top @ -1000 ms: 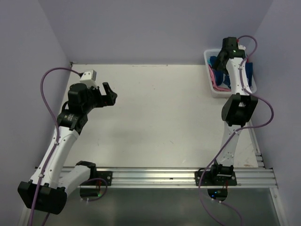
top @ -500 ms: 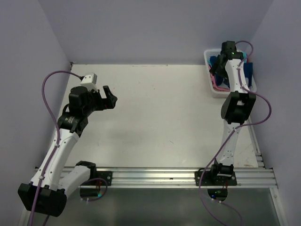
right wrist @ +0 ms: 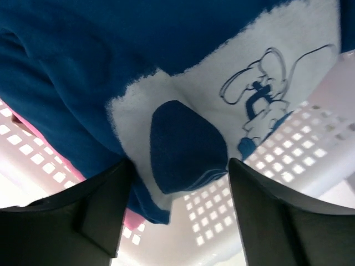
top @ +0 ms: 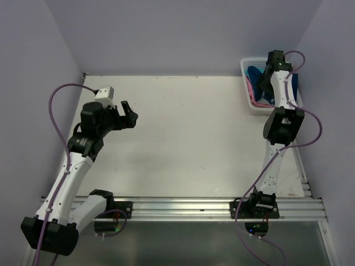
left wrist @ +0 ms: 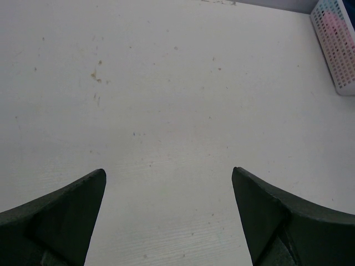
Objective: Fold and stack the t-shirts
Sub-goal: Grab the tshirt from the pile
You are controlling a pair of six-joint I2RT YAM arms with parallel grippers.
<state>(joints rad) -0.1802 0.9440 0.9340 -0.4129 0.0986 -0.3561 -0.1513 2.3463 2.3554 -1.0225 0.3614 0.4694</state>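
At the far right corner of the scuffed white worktop (top: 188, 127), boxed in by plain lavender walls (top: 183, 33), sits the white plastic lattice basket (top: 244, 67). My right claw (right wrist: 180, 163) is down inside it, jaws spread either side of a bunched fold of the navy blue cotton t-shirt (right wrist: 100, 50) with the pale cartoon print. A pink tee (top: 254, 94) peeks out beneath it. My left claw (left wrist: 169, 177) hangs wide open over the worktop's left side.
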